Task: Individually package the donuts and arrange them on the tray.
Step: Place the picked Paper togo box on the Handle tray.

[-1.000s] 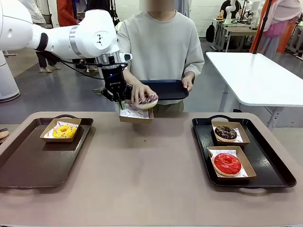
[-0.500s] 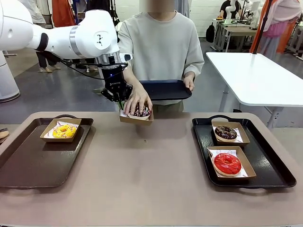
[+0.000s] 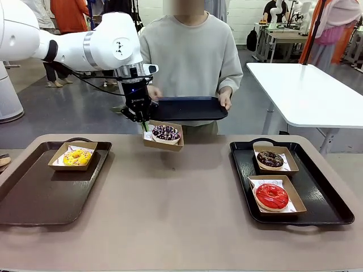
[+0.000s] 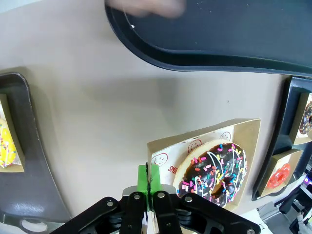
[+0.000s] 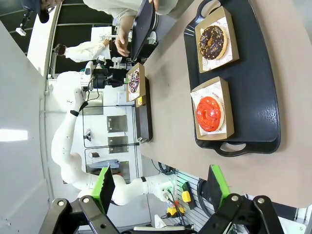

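Observation:
My left gripper (image 3: 143, 121) is shut on the left edge of a small cardboard box (image 3: 163, 143), holding it above the table's far side. In the box lies the dark donut with multicoloured sprinkles (image 3: 165, 133). The left wrist view shows the green pads (image 4: 148, 176) pinched on the box rim (image 4: 163, 156) beside that donut (image 4: 214, 171). A boxed yellow donut (image 3: 76, 157) sits on the left brown tray (image 3: 34, 198). The boxed chocolate donut (image 3: 270, 158) and red donut (image 3: 272, 196) sit on the right black tray (image 3: 323, 198). My right gripper (image 5: 162, 187) is open, high above the table.
A person stands at the far side holding a dark tray (image 3: 190, 107) with both hands, just behind the held box. In the left wrist view one hand (image 4: 146, 6) grips that tray (image 4: 219, 34). A white table (image 3: 306, 90) stands at the back right.
The person's hand laid the sprinkled donut in the box I hold, then drew back to the dark tray. My left arm has stayed still.

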Available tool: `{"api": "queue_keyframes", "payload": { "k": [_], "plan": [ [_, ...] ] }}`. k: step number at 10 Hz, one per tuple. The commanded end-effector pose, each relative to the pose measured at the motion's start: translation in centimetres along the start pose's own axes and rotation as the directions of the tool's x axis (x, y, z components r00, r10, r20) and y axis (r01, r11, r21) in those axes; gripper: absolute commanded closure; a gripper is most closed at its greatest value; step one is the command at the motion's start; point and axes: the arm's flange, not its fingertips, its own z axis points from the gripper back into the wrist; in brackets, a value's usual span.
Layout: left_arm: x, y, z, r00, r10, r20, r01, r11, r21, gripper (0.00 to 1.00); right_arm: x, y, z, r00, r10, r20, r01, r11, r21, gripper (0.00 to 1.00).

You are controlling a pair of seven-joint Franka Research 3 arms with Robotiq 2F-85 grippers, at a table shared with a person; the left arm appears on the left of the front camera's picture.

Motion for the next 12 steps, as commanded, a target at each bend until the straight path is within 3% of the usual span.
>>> {"api": "queue_keyframes", "payload": {
  "k": [1, 12],
  "plan": [
    [-0.14, 0.01, 0.26, 1.000, 0.013, 0.000, -0.013, 1.000, -0.005, 1.00, -0.13, 0.22, 0.13, 1.000, 0.009, 0.003, -0.009, 1.000, 0.017, 0.00],
    [-0.14, 0.01, 0.26, 1.000, 0.013, 0.000, -0.013, 1.000, -0.005, 1.00, -0.13, 0.22, 0.13, 1.000, 0.009, 0.003, -0.009, 1.000, 0.017, 0.00]
  ]
}}
